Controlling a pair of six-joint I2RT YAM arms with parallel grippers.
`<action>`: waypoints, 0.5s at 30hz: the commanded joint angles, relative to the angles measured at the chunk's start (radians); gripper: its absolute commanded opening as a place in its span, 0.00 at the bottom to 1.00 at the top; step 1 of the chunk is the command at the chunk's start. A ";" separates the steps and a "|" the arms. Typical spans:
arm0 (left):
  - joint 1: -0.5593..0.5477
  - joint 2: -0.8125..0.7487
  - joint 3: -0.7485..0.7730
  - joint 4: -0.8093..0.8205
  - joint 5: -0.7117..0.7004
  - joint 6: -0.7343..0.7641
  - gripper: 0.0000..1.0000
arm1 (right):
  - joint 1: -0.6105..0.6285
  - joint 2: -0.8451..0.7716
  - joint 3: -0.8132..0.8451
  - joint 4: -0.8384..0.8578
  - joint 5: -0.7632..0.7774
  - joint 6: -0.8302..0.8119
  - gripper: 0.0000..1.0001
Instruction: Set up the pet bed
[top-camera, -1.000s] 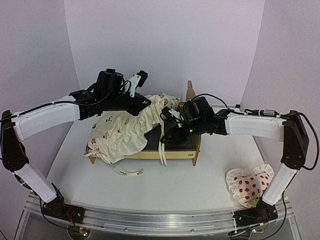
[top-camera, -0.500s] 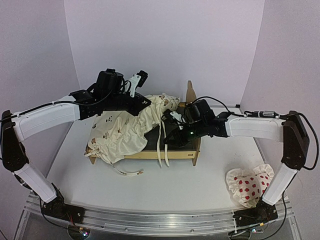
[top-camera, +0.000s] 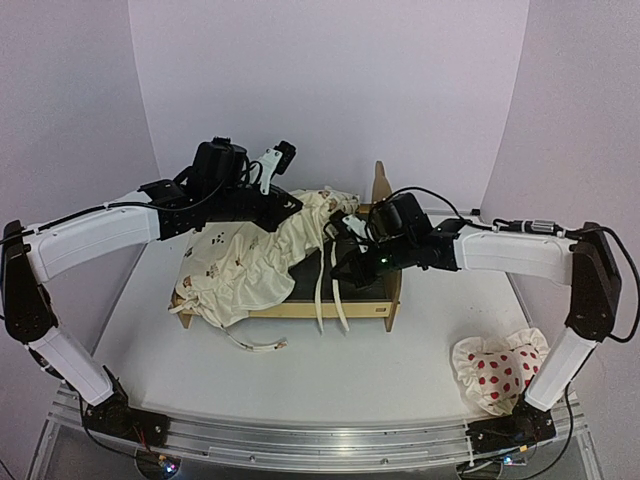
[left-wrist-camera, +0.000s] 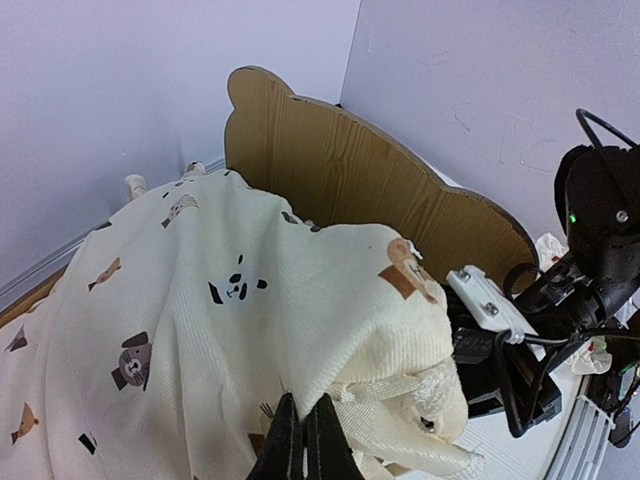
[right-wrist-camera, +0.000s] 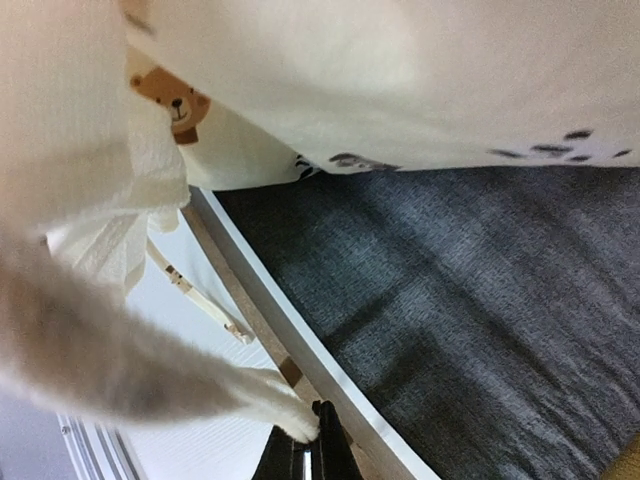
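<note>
The pet bed (top-camera: 290, 309) is a plywood frame with a scalloped headboard (left-wrist-camera: 340, 170) and a dark grey felt base (right-wrist-camera: 480, 300). A cream cover with animal prints (top-camera: 240, 262) lies bunched over its left half. My left gripper (top-camera: 295, 207) is shut on a fold of this cover (left-wrist-camera: 240, 300), its fingertips (left-wrist-camera: 303, 428) pinching the fabric near the headboard. My right gripper (top-camera: 343, 268) hovers over the bed's front rail (right-wrist-camera: 262, 318). It (right-wrist-camera: 312, 442) is shut on a cream tie of the cover (right-wrist-camera: 150, 375). Two ties (top-camera: 328, 300) dangle over the front rail.
A white ruffled pillow with red dots (top-camera: 497, 371) lies on the table at the front right, near the right arm's base. Another loose tie (top-camera: 255, 346) trails on the table in front of the bed. Walls stand close behind and at both sides.
My right gripper has shut on the cover's tie and moved it slightly; the dangling ties shifted with it. The left arm has held still.
</note>
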 joint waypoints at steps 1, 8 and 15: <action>0.011 -0.063 -0.011 0.046 0.012 -0.011 0.00 | 0.005 -0.095 0.119 -0.054 0.103 -0.005 0.00; 0.011 -0.072 -0.030 0.061 0.012 -0.016 0.00 | 0.004 -0.111 0.209 -0.123 0.142 0.014 0.00; 0.011 -0.083 -0.037 0.064 0.012 -0.017 0.00 | 0.005 -0.100 0.176 -0.124 0.135 0.031 0.00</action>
